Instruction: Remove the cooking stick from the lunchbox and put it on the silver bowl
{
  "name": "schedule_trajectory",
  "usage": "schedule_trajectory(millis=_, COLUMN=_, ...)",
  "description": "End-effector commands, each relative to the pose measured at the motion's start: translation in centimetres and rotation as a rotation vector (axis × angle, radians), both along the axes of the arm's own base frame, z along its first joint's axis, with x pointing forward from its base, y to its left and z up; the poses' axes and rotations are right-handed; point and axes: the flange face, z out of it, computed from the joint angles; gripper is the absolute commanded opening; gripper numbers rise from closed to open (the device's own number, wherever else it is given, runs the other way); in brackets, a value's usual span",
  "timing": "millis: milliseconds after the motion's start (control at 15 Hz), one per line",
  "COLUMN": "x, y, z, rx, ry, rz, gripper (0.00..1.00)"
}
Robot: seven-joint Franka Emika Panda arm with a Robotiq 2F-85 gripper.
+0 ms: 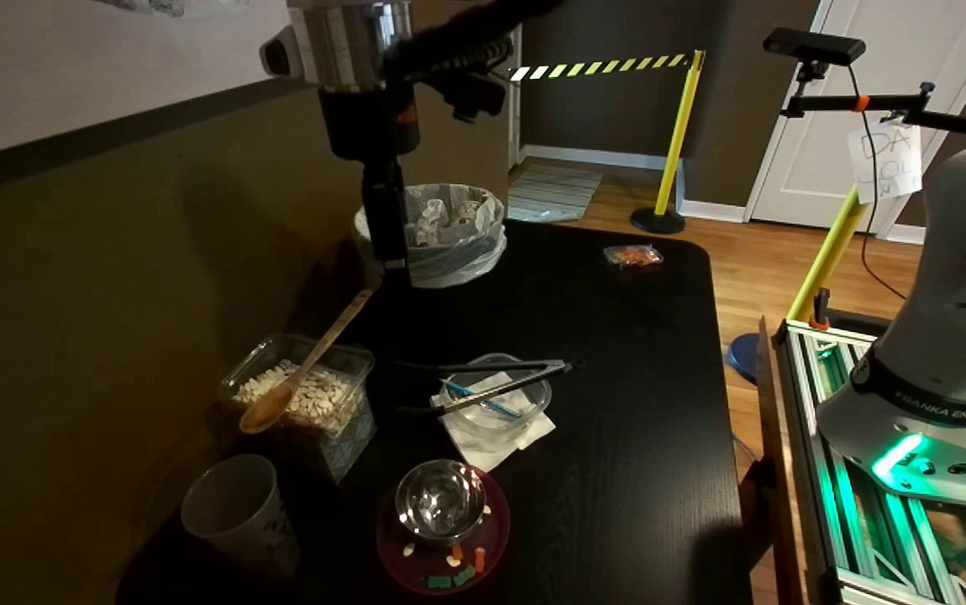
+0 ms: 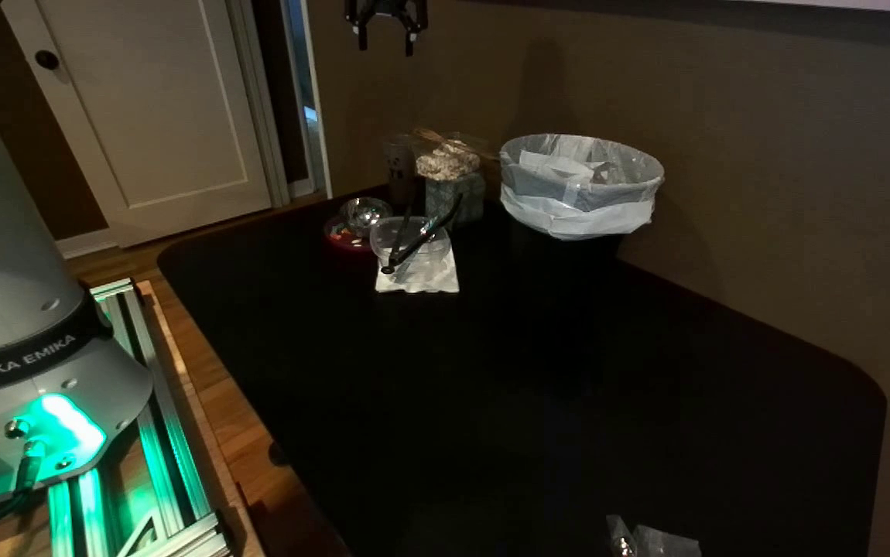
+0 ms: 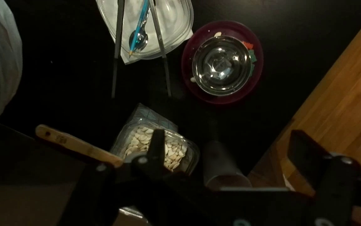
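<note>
A wooden spoon point(image 1: 307, 363) lies across the top of a clear box of pale seeds point(image 1: 352, 403). Its handle point(image 3: 80, 147) shows in the wrist view, its bowl end hidden behind my gripper. Black-and-silver tongs point(image 1: 501, 386) lie across a round clear container point(image 1: 533, 402), which holds a blue pencil point(image 3: 139, 28) and a metal spoon point(image 3: 141, 40). The silver bowl point(image 1: 441, 502) stands on a dark red plate point(image 1: 496, 538) with candies and seeds on it. My gripper point(image 3: 227, 131) is open and empty, high above the table; it also shows in an exterior view point(image 2: 385, 50).
A frosted cup point(image 1: 235, 512) stands beside the seed box. A lined trash bin point(image 2: 580, 193) stands by the wall. A white napkin point(image 1: 491, 458) lies under the round container. A small clear candy pack point(image 1: 634, 255) lies near the table's far end.
</note>
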Motion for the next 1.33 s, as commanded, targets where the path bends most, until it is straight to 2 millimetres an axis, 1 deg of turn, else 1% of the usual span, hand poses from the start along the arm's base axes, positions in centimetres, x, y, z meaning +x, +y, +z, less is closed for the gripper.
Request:
schedule_trajectory(millis=0, x=4.3, y=0.8, z=-3.5, rx=-0.050, ry=0.106, rz=0.052, gripper=1.00)
schedule_trajectory(millis=67, x=5.1, y=0.9, z=-4.0, rx=-0.084, ry=0.113, rz=-0.013, gripper=1.00)
schedule_trajectory(millis=133, x=3.1, y=0.1, z=-2.9, rx=-0.038, ry=0.084, rz=0.021, gripper=1.00)
schedule_trajectory(millis=267, x=4.5, y=0.4, z=-4.2, rx=-0.058, ry=0.103, rz=0.004, gripper=1.00)
schedule_trajectory(millis=333, x=4.9, y=0.6, z=-4.5, rx=-0.059, ry=0.104, rz=0.002, gripper=1.00)
schedule_trajectory(millis=667, x=5.1, y=0.9, z=-4.0, rx=-0.061, ry=0.101, rz=-0.003, gripper=1.00)
schedule_trajectory(millis=800, x=5.0, y=1.7, z=-3.9, rx=-0.020, ry=0.044, rz=0.046, gripper=1.00)
schedule_trajectory(millis=933, x=5.3, y=2.3, z=-3.7, rx=0.007, ry=-0.035, rz=0.083, gripper=1.00)
schedule_trajectory(millis=1067, x=6.1, y=2.7, z=-4.1, rx=0.033, ry=-0.105, rz=0.193, gripper=1.00)
schedule_trajectory(millis=1267, x=7.6, y=2.5, z=-4.8, rx=0.056, ry=-0.140, rz=0.356, gripper=1.00)
